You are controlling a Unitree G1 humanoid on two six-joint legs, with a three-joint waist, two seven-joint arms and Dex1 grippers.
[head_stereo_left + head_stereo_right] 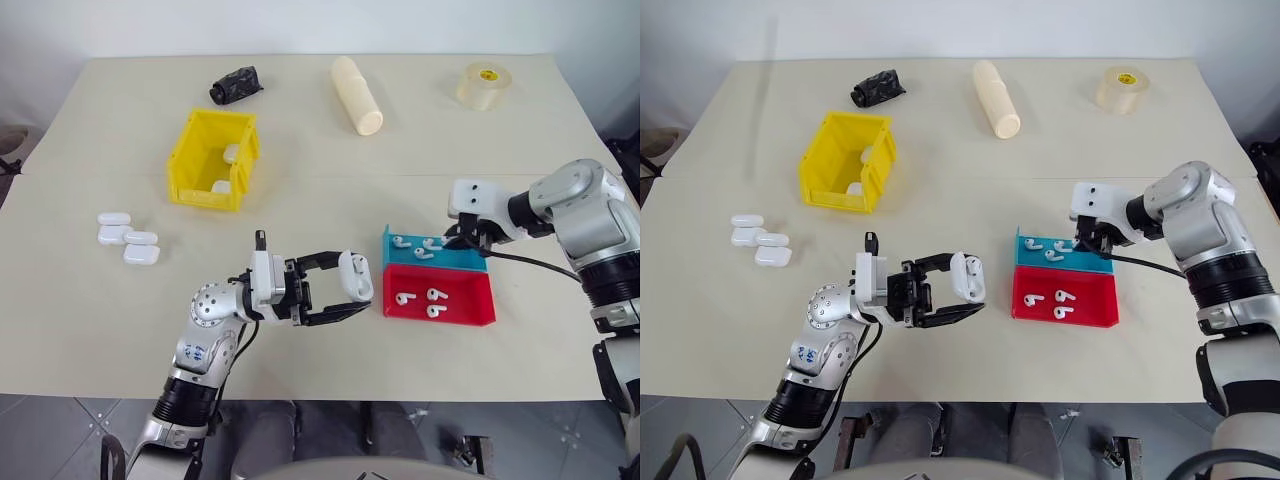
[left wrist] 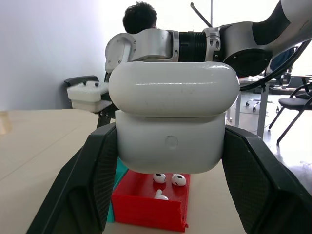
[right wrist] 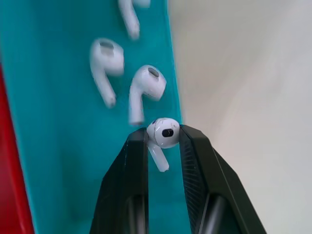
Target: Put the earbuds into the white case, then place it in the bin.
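Observation:
My left gripper (image 1: 352,284) is shut on a white case (image 1: 357,270), held above the table just left of the red tray; the case (image 2: 170,141) sits squeezed between both black fingers (image 2: 92,185). My right gripper (image 1: 462,238) hangs over the blue tray's right part, shut on one earbud (image 3: 165,131) pinched at the fingertips, stem hanging down. More earbuds (image 1: 400,241) lie in the blue tray (image 1: 470,263), and three earbuds (image 1: 433,293) lie in the red tray (image 1: 470,302). The yellow bin (image 1: 190,160) stands at the back left with white cases (image 1: 231,153) inside.
Several spare white cases (image 1: 125,240) lie at the table's left. Along the far edge are a black crumpled object (image 1: 236,84), a cream cylinder (image 1: 357,95) and a tape roll (image 1: 485,85). A person's head (image 2: 140,17) and office chairs (image 2: 292,112) show beyond the table.

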